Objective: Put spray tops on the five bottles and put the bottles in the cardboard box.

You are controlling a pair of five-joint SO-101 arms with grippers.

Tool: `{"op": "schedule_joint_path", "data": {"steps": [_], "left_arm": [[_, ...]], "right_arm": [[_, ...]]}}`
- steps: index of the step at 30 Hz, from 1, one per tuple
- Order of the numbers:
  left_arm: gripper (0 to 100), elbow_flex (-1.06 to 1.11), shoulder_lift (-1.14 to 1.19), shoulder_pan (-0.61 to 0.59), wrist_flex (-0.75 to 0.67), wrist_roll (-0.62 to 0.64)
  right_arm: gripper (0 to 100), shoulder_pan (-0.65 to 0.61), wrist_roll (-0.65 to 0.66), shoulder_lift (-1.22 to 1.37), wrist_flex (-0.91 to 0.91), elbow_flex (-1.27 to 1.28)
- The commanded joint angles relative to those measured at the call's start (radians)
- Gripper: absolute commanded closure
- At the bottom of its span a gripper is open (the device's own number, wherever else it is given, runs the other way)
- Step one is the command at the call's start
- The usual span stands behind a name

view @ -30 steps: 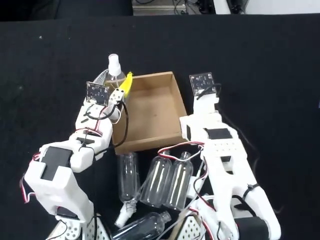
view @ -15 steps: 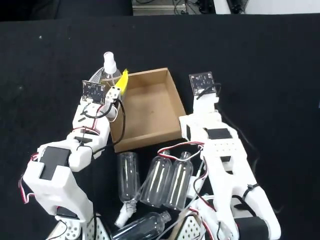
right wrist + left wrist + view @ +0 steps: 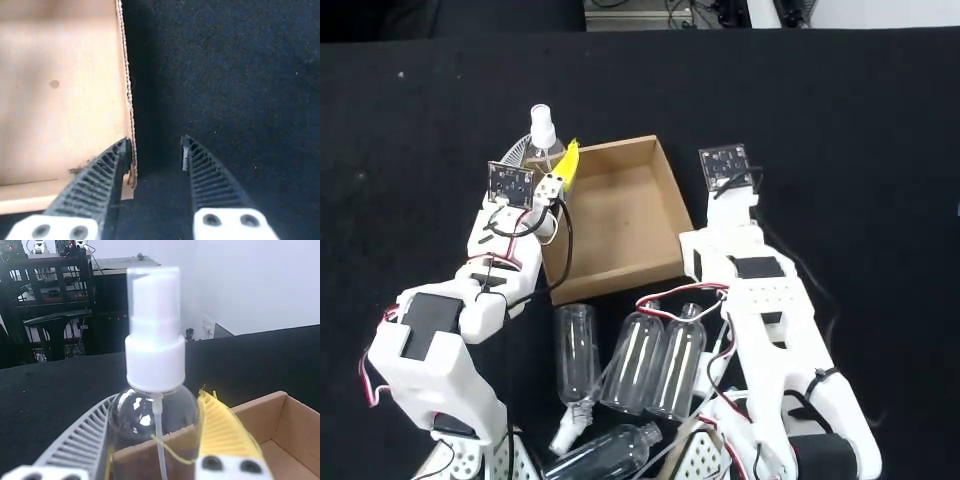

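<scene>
As the bottle point(image 3: 150, 415) already carries its spray top point(image 3: 154, 340), we grip it upright in the left pincer point(image 3: 544, 162), the cardboard box point(image 3: 620, 278) just beside it, while our right pincer point(image 3: 155, 150), open and empty, straddles the box wall, probably to steady it.

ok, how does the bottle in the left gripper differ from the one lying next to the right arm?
The held bottle stands upright between the fingers of the left gripper, by a corner of the cardboard box; the lying bottle rests on its side on the table, ungripped. The held bottle wears a white spray top; the lying bottle looks bare at the neck. Both are clear plastic.
</scene>
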Motion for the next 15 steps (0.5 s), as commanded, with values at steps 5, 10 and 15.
{"op": "schedule_joint_path", "data": {"steps": [5,10,15], "left_arm": [[78,0.015,0.044,-0.018,-0.025,0.020],[79,0.015,0.087,-0.028,-0.029,0.020],[79,0.005,0.072,-0.035,-0.029,0.020]], "right_arm": [[86.8,0.029,0.008,-0.033,-0.014,-0.002],[86.8,0.029,0.008,-0.033,-0.014,-0.001],[86.8,0.029,0.008,-0.033,-0.014,-0.002]]}}
